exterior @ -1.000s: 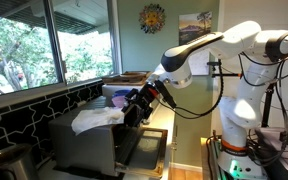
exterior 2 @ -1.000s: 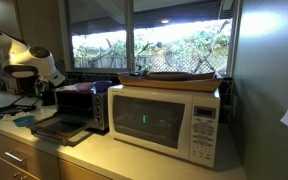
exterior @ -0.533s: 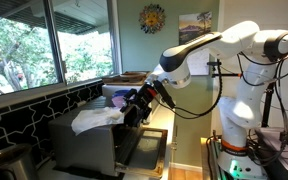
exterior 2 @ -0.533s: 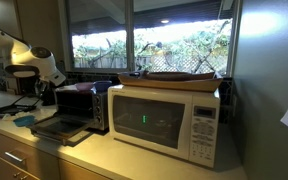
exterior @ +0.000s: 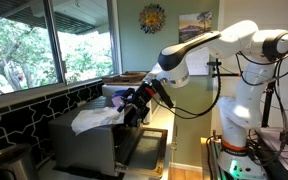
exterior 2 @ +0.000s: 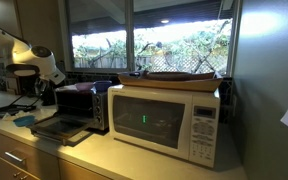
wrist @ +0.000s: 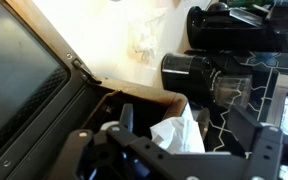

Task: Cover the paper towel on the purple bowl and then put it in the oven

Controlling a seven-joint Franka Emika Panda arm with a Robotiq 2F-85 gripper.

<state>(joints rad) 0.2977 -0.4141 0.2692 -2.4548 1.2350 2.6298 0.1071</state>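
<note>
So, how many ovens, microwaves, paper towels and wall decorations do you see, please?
Ovens: 1, the grey oven
Microwaves: 1, the white microwave
Paper towels: 1, the paper towel
Wall decorations: 2, the sun ornament and the framed picture
Total: 5

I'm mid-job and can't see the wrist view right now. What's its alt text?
The open tool fills the bottom of the frame, with the crumpled white paper towel showing between its two sides. The dark oven door is at left, and black appliances are at upper right.

Paper towel [wrist: 179, 128] partly hidden behind claw [wrist: 194, 152]; oven [exterior 2: 79, 103] interior too dark to tell.
</note>
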